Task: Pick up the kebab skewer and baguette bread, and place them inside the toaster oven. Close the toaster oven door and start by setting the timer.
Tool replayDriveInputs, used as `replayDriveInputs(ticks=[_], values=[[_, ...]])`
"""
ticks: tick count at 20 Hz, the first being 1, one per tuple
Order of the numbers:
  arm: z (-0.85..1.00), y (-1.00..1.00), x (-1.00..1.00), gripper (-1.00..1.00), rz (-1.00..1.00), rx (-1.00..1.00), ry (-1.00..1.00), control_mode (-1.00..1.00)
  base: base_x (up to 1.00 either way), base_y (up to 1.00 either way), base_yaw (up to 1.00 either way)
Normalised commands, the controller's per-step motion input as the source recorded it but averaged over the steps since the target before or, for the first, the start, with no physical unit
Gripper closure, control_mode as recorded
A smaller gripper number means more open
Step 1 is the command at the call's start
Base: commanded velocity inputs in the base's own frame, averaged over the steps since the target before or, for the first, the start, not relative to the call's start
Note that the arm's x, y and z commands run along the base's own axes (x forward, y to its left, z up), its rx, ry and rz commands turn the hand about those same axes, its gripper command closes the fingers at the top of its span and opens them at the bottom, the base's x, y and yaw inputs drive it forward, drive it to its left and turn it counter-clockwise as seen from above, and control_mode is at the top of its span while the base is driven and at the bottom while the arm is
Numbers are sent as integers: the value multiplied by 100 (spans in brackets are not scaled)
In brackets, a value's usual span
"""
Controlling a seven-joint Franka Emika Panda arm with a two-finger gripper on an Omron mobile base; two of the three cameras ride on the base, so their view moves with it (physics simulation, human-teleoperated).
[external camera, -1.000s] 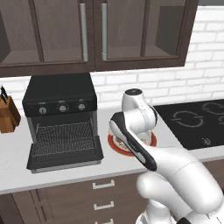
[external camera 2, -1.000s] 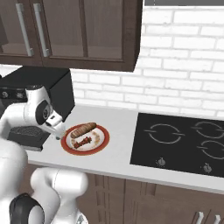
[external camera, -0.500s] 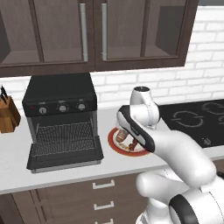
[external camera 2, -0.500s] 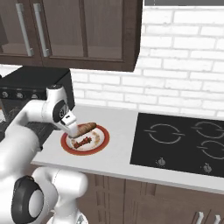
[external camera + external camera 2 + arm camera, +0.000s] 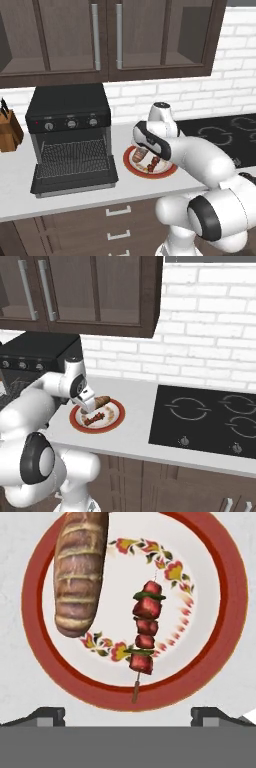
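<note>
Hand view: end effector (image 5: 128,714) spread wide, holding nothing, above kebab skewer (image 5: 144,633).

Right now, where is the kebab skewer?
The kebab skewer lies on the red-rimmed plate beside the baguette bread, on the counter between the toaster oven and the cooktop.

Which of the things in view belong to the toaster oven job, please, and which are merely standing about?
Belong to the job:
kebab skewer
baguette bread
toaster oven
toaster oven door, dropped open
gripper, jaws apart above the plate

Standing about:
plate
knife block
cooktop
upper cabinets
</note>
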Motion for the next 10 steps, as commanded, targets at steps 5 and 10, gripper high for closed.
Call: replayDriveInputs(ticks=[5,10], values=[[-29,23,41,-100,-1,0,0,-100,0,0,0],[-29,19,46,-100,0,0,0,-100,0,0,0]])
